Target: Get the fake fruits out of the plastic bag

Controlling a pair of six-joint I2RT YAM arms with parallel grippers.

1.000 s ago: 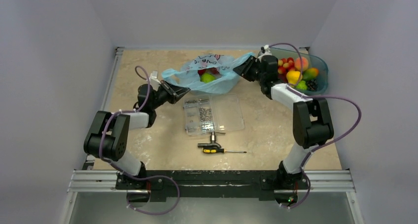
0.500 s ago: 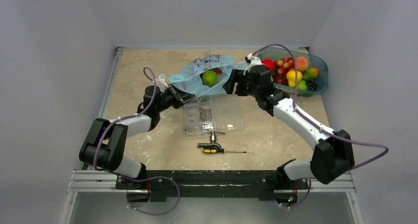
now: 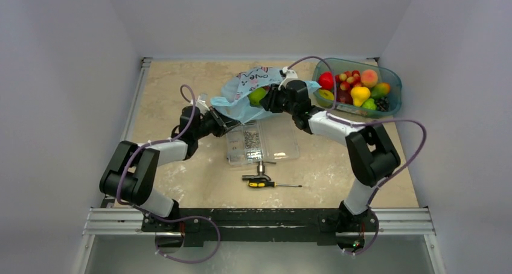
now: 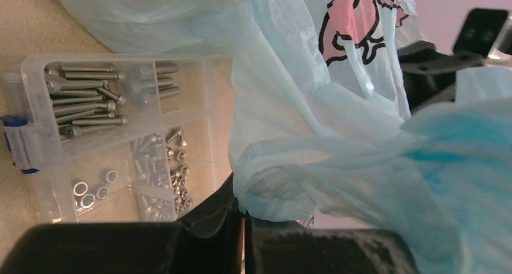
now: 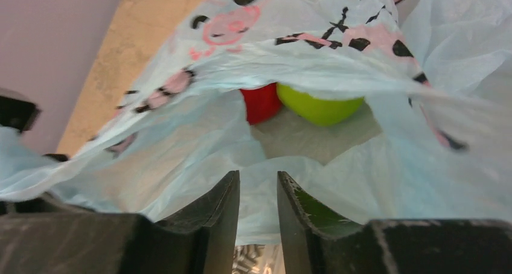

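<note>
Compartment box (image 3: 275,142): clear, screws inside — middle of the counter (image 3: 193,177).
Screwdriver (image 3: 265,183): just beside the box, near side.
Teal tub (image 3: 393,84): far right corner.

A beige, stone-patterned table (image 3: 181,165) is carrying five things. A light blue plastic bag (image 3: 253,81) is sitting crumpled at the far middle. A teal tub (image 3: 395,87) is standing at the far right, a clear compartment box (image 3: 278,141) is lying in the centre, and a screwdriver (image 3: 265,183) is lying just nearer.

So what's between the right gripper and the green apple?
Only the crumpled lower wall of the plastic bag, seen in the right wrist view. No fruit blocks the right gripper from the green apple; a red fruit sits just beside it.
</note>
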